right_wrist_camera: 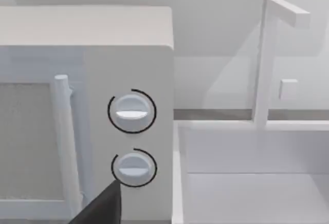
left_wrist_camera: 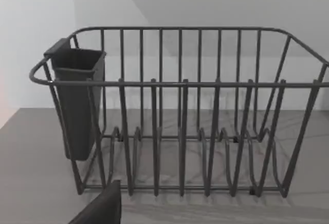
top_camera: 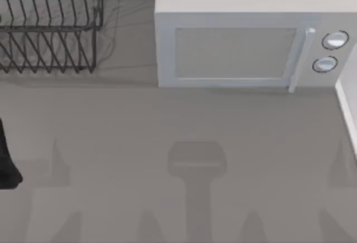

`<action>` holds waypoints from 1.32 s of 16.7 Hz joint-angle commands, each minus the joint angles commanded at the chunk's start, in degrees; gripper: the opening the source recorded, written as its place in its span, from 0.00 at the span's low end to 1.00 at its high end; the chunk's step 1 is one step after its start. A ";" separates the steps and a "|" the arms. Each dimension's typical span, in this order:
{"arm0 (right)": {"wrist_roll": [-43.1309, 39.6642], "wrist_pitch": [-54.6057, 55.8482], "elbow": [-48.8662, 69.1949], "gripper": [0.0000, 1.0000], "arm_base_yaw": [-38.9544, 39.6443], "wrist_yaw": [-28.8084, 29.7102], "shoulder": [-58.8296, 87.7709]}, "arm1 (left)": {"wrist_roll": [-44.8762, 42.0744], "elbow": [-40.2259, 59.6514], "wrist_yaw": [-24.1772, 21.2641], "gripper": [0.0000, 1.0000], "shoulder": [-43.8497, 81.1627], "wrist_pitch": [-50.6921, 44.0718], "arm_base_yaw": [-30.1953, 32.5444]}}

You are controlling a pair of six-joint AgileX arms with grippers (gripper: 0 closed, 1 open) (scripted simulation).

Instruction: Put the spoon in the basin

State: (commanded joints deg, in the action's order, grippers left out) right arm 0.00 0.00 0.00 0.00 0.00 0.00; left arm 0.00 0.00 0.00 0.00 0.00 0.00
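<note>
**White basin at the table's right edge, both grippers held back**

White and square-sided, the moulded basin (right_wrist_camera: 247,147) sits at the right edge of the grey table (top_camera: 167,120), just beside the boxy white microwave (top_camera: 234,48). A slim white angular tap (right_wrist_camera: 264,59) rises from the basin's far rim. The microwave's two round dials (right_wrist_camera: 131,111) are on the side nearest the basin, next to its upright door handle (right_wrist_camera: 61,131).

The right gripper (right_wrist_camera: 100,208) faces those dials and the basin, apart from both; whether it is spread or closed I cannot tell.

At the table's far left stands a dark wire dish rack (top_camera: 50,25) with a dark grey cutlery cup (left_wrist_camera: 77,100) hung on one end. The left gripper (left_wrist_camera: 103,208) faces it, clear of the wires, and its state cannot be told either. The black left arm (top_camera: 6,159) is at the left edge.
</note>
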 joint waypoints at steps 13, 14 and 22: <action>-36.50 -28.45 24.02 1.00 -11.31 -0.33 37.78 | 0.00 0.00 0.00 1.00 0.00 0.00 0.00; -41.62 -32.23 26.93 1.00 -12.79 -0.30 43.42 | 0.00 0.00 0.00 1.00 0.00 0.00 0.00; -73.07 -55.70 47.74 1.00 -22.82 -0.14 76.22 | 0.00 0.00 0.00 1.00 0.00 0.00 0.00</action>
State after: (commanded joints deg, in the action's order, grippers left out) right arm -73.07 -55.70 47.74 -22.82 -0.14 76.22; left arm 0.00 0.00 0.00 0.00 0.00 0.00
